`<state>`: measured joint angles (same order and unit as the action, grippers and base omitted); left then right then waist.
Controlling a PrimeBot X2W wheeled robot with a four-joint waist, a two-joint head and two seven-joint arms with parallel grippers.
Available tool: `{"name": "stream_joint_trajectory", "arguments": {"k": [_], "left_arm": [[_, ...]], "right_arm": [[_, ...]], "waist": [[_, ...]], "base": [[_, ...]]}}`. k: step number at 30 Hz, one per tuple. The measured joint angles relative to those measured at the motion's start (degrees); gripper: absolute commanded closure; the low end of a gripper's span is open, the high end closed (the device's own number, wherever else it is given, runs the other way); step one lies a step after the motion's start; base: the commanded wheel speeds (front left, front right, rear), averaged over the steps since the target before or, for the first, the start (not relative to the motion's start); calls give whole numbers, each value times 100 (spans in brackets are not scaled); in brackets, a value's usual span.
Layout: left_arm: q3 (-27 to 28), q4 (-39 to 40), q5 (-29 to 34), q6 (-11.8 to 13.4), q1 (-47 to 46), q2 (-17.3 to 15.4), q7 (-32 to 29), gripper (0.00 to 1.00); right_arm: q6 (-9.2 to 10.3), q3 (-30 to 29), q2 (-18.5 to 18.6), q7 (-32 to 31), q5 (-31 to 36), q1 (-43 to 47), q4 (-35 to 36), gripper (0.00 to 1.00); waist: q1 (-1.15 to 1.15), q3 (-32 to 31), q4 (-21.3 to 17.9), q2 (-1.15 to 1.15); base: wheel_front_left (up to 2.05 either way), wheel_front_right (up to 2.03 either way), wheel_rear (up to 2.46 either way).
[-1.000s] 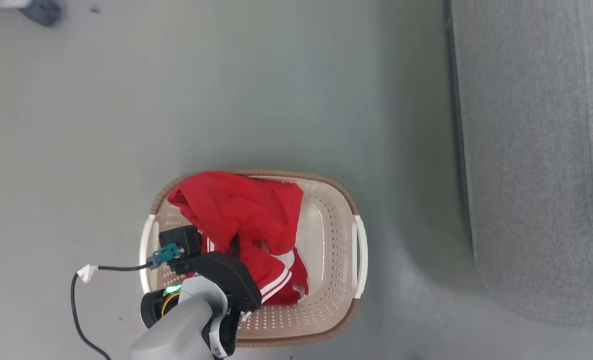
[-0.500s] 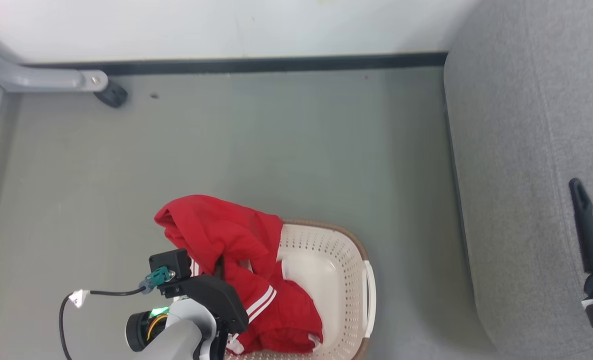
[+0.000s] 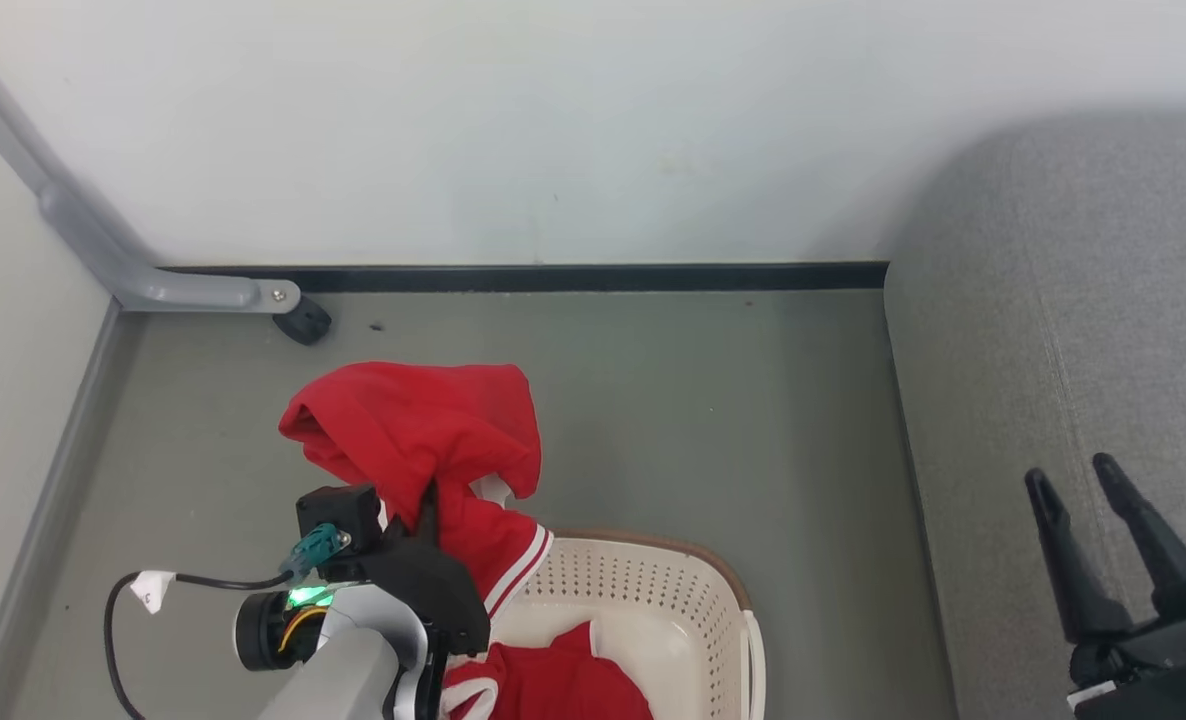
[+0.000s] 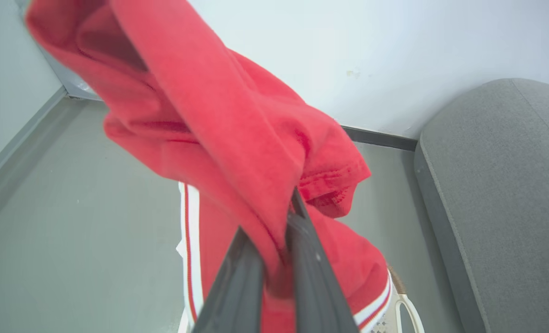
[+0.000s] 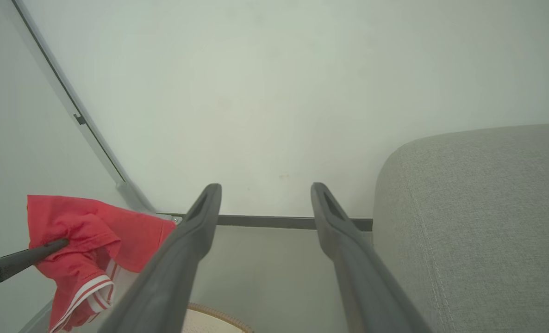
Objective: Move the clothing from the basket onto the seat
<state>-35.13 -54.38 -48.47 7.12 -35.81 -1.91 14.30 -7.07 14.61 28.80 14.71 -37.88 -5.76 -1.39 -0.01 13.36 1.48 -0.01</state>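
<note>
I have my left fingers (image 4: 309, 273) clenched on a soft bright red garment with white striped trim (image 3: 423, 425), held up over the far left edge of the cream perforated plastic basket (image 3: 653, 590), where more red fabric (image 3: 563, 685) lies. My right fingers (image 3: 1063, 555) are spread wide and empty by the grey upholstered seat cushion (image 3: 1053, 350).

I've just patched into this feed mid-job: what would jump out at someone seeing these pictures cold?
Bright red clothing dangles from the left gripper, jaws shut on it, above the cream basket at the head view's lower left. On the right sits the big grey seat, with the right gripper seen against it, jaws wide open.
</note>
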Motion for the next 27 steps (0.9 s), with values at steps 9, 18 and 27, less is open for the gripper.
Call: {"name": "stream_joint_trajectory", "arguments": {"k": [9,18,27], "left_arm": [[695,1588,1603,0,380,-24,-1,100],[924,3585,2553,0,851,-65,0,100],[586,4822,2685,0,1057,-86,1,100]], "right_arm": [[0,792,-118,-1,63,149,3,0],[0,1694,-125,-2,214,30,163,0],[0,2588,-212,-1,254,-436,357,0]], "waist": [[0,-603,165,0],[1,-929,349,0],[1,-1082,505,0]], "base": [[0,0,0],[0,0,0],[0,0,0]]}}
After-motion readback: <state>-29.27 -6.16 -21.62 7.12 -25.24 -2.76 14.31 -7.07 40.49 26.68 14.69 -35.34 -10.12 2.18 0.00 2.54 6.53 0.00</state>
